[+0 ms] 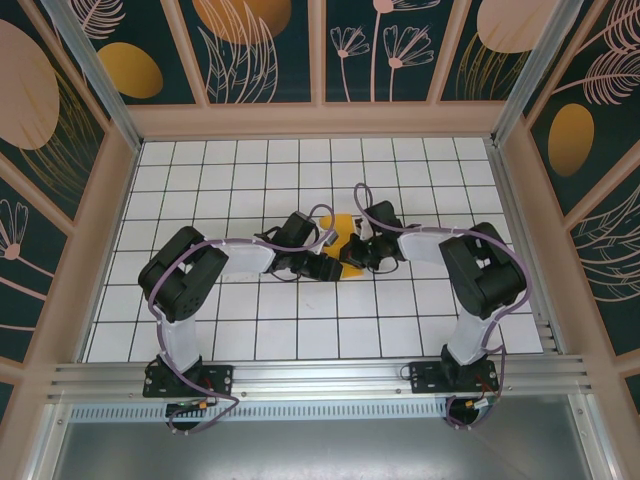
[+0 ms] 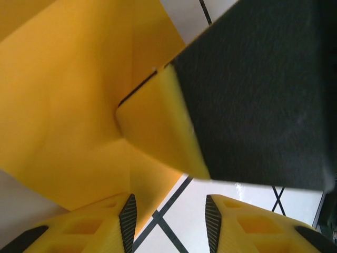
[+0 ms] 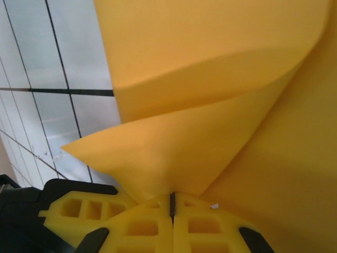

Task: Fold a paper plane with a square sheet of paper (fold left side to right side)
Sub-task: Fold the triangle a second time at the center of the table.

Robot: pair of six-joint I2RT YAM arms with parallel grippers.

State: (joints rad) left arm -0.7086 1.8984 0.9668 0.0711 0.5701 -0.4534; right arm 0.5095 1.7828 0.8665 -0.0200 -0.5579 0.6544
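Top view: left gripper (image 1: 328,266) and right gripper (image 1: 352,250) are meeting mid-bench (image 1: 420,320) over the orange sheet (image 1: 343,226), which they are mostly covering. Left wrist: the left gripper is hanging open with nothing between its jaws, just off the sheet's edge. Right wrist: the right gripper is pinching the sheet closed, a flap curling up and over. The fold looks to be in progress. It is not yet creased flat, and there is no plane shape yet.

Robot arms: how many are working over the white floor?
2. The left arm rises at the near left, the right arm at the near right; both bend inward to meet over the sheet of paper in the middle. No others seem hidden.
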